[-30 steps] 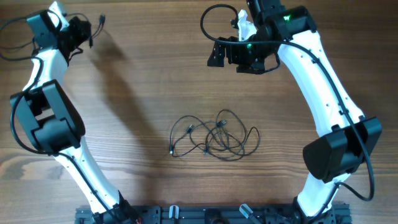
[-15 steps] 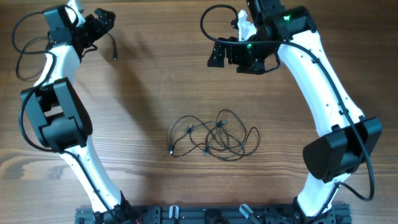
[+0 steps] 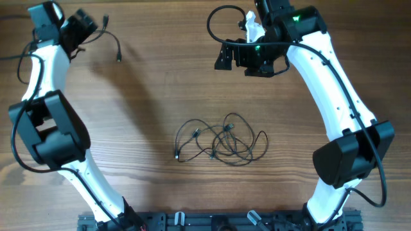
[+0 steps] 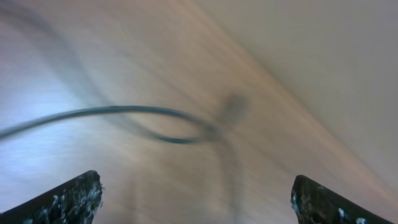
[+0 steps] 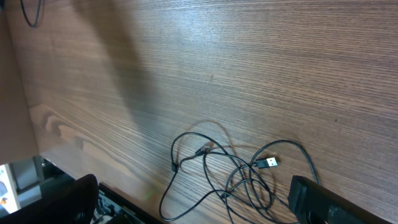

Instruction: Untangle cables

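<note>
The bunch of cables (image 3: 221,142) is seen in the overhead view lying on the bench (image 3: 148,83) slightly below the middle of the frame, well apart from both arms. Two crossing cable ends are seen in the upper left of that view, running from beside the head of the left arm, each with a small plug at its tip. Whether they are touched by that arm cannot be told from above. What the overhead view leaves open is settled by the left wrist view, though that view is heavily blurred. There the left fingers (image 4: 71,199) are shown in the two lower corners, spread wide, with nothing gripped between them. A thin strand is seen above them, curving across the middle of the frame and ending in a smeared dark plug. The right fingers (image 5: 323,202) are shown in the lower corners of the right wrist view, likewise wide open and empty, and from overhead they are plainly seen at the head of the arm in the upper middle. Finer detail of the bunch is given only by the right wrist view. Several loops are seen crossed over one another in the lower middle of the frame, and a metal-tipped plug (image 5: 268,162) is seen lying at the right side of the bunch.
</note>
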{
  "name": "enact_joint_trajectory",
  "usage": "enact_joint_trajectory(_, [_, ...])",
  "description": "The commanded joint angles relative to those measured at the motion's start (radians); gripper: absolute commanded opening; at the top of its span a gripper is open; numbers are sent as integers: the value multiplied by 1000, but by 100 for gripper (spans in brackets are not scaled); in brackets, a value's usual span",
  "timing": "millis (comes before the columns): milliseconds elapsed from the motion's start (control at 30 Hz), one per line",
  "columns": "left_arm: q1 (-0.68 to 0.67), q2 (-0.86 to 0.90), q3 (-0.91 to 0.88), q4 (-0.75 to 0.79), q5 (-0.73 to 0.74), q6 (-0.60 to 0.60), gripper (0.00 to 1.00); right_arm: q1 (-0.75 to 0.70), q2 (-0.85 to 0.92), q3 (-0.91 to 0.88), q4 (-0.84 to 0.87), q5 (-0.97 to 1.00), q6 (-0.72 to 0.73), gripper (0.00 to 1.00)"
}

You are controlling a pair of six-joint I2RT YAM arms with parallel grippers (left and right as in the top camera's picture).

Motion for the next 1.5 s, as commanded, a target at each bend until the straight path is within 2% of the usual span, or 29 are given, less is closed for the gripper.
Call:
enact_joint_trajectory(0, [61,39,-5,-24,-342,47,94,4,-15,3,3,10,-21,100])
enact_joint_trajectory(67, [105,77,-5,-34,-341,94,84,4,-15,3,3,10,-20,100])
enact_joint_trajectory(167, [142,107,-6,-58,-340,108,21,4,-15,3,5,10,-19,100])
enact_joint_trajectory(200, [153,115,-6,-67,-336,107,10,4,-15,3,6,10,-19,100])
enact_joint_trajectory(233, [162,124,-6,-73,-336,107,4,4,-15,3,6,10,-19,100])
enact_joint_trajectory(800, [189,172,-6,-199,-325,76,4,4,-15,3,28,10,-18,100])
enact_joint_trajectory(1300, [242,262,-6,-60,-321,85,4,4,-15,3,26,10,-16,100])
enact_joint_trajectory(1467, [257,322,-6,43,-295,86,4,4,-15,3,16,10,-16,100])
